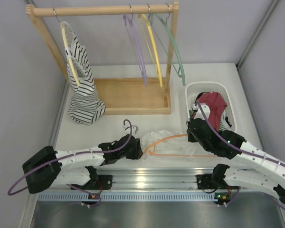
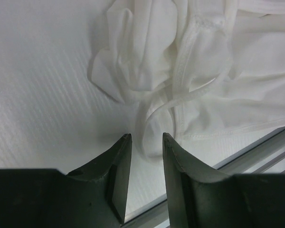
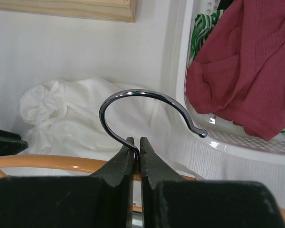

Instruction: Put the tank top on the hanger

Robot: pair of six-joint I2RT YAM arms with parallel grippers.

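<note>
The white tank top (image 1: 162, 138) lies crumpled on the table between my two grippers. The orange hanger (image 1: 175, 155) lies across it, its metal hook pointing to the back. My right gripper (image 3: 137, 141) is shut on the base of the wire hook (image 3: 147, 95), and the orange bar (image 3: 47, 161) runs off to the left below it. In the top view the right gripper (image 1: 190, 135) sits at the hanger's neck. My left gripper (image 1: 139, 148) is at the top's left edge. Its jaws are open, and a strap loop of the tank top (image 2: 149, 135) lies just ahead of the left gripper (image 2: 146, 138).
A wooden rack (image 1: 133, 95) stands at the back with a striped top (image 1: 83, 90) on a yellow hanger, plus purple (image 1: 135, 47), yellow (image 1: 152, 47) and green (image 1: 173, 47) hangers. A white basket (image 1: 206, 85) at the right holds a dark red garment (image 1: 213, 102). The aluminium rail (image 1: 152, 180) runs along the near edge.
</note>
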